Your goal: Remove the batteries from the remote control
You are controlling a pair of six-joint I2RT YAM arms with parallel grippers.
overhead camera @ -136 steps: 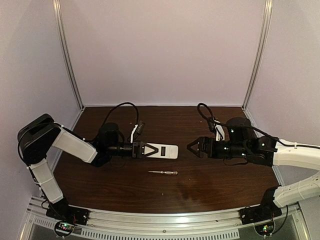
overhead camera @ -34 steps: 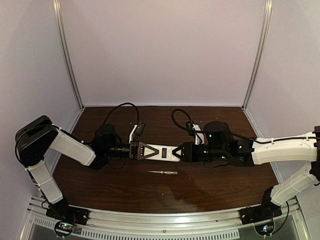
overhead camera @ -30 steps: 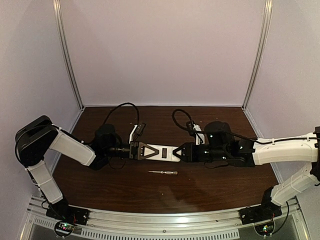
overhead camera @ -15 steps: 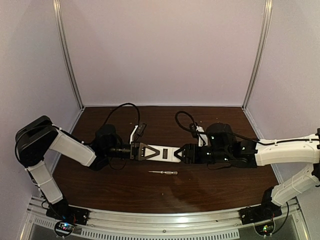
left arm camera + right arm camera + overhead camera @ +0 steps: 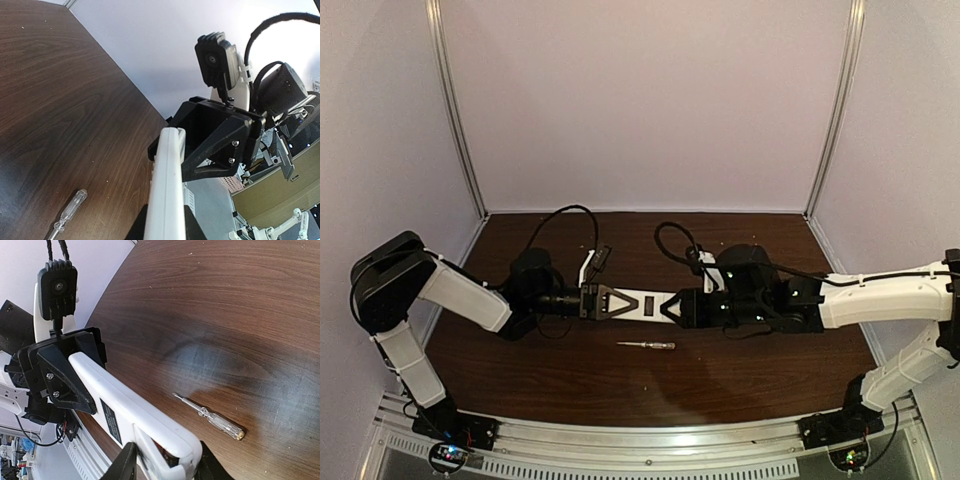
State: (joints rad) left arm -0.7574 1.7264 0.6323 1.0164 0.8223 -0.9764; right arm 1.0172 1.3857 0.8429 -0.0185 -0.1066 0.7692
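The white remote control (image 5: pixel 642 303) hangs level above the table between both arms. My left gripper (image 5: pixel 618 302) is shut on its left end, and in the left wrist view its fingers (image 5: pixel 141 226) press the remote (image 5: pixel 167 185) edge-on. My right gripper (image 5: pixel 672 306) is shut on the remote's right end (image 5: pixel 125 405), one finger (image 5: pixel 123 465) on each side. A back cover panel (image 5: pixel 150 447) stands slightly ajar there. A sliver of orange-red (image 5: pixel 166 452) shows in the gap. The batteries are otherwise hidden.
A thin screwdriver with a clear handle (image 5: pixel 646 345) lies on the brown table (image 5: pixel 740 380) just in front of the remote, also in the wrist views (image 5: pixel 210 417) (image 5: pixel 67 217). Pale walls and metal posts enclose the table on three sides.
The right gripper drew back a little to the right, widened, then slid left again and narrowed on the remote's end. The left gripper and the remote stayed where they were.
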